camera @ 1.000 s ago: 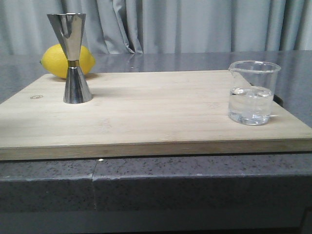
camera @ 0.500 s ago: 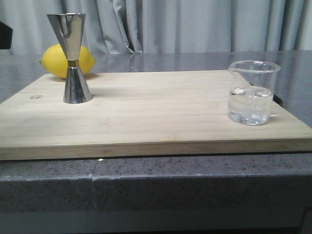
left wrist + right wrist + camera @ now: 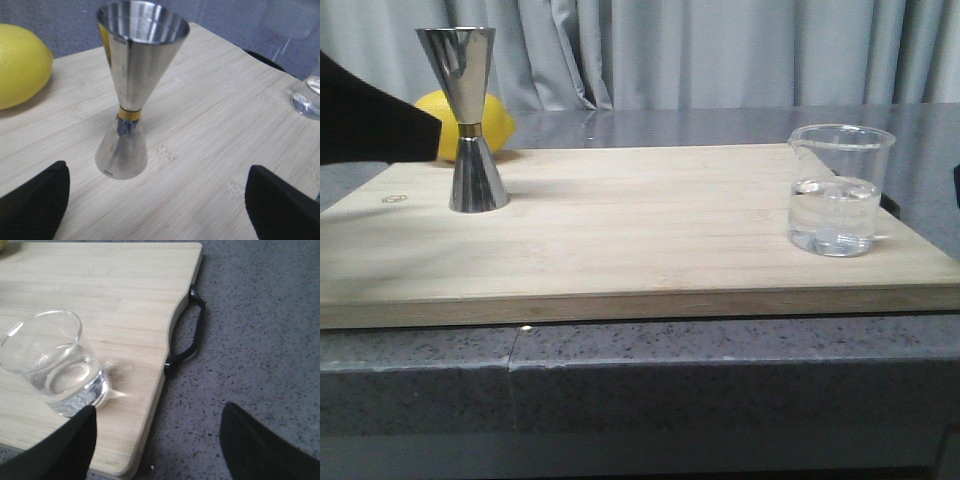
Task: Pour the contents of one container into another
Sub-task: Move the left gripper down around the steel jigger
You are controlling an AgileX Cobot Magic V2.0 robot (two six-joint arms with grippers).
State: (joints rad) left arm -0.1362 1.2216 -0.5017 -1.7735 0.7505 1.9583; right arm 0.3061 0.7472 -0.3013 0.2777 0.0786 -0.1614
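The steel jigger stands upright at the far left of the wooden board; up close, the jigger shows a gold waist. My left gripper is open, its dark fingers wide apart, a little short of the jigger's base. A dark part of the left arm enters the front view at the left edge. The clear glass beaker with liquid sits at the board's right. My right gripper is open beside the beaker, over the board's edge, holding nothing.
A yellow lemon lies behind the jigger, partly hidden by the left arm; the lemon also shows in the left wrist view. The board's black handle sticks out over the grey speckled counter. Grey curtains hang behind.
The left arm has come into the front view from the left edge and now covers part of the lemon. Jigger and beaker have not moved.
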